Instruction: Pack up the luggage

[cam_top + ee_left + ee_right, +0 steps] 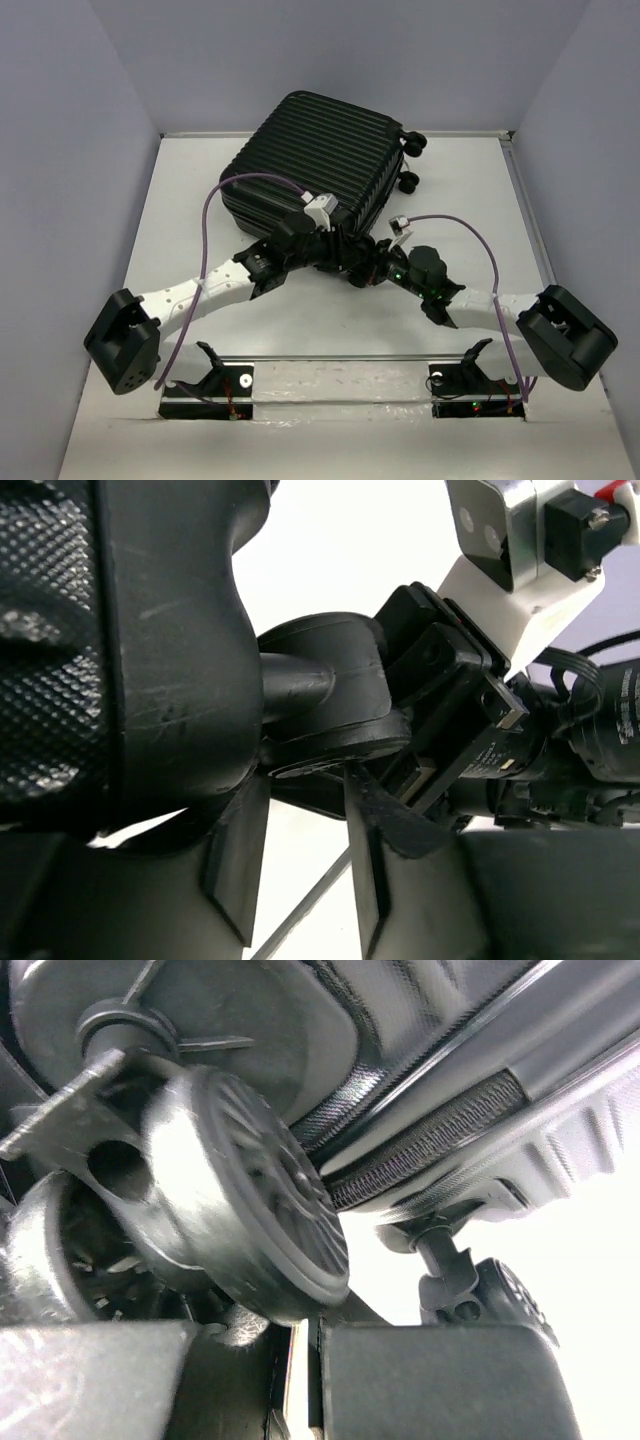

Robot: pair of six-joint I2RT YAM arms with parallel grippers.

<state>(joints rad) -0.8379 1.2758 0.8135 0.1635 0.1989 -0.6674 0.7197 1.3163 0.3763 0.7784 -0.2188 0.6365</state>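
The luggage [310, 160], a black ribbed hard-shell suitcase, lies closed and skewed at the back of the table. Both grippers meet at its near right corner. My left gripper [345, 250] stands with its jaws apart and bare table showing between them. Its fingertips [372, 820] reach the underside of a black caster wheel [325, 685] beside the shell [100, 650]. My right gripper [372, 268] is shut, only a thin slit between its fingers [430, 1380], just below a ribbed wheel [240, 1220]. Above that wheel runs the zipper seam [430, 1140]. A second wheel [500, 1295] hangs further off.
Two more wheels [412, 160] stick out at the suitcase's far right side. Purple cables [215, 200] loop above both arms. The right arm's white camera mount [510, 560] sits close in front of the left wrist. Grey walls enclose the white table [180, 220] on three sides.
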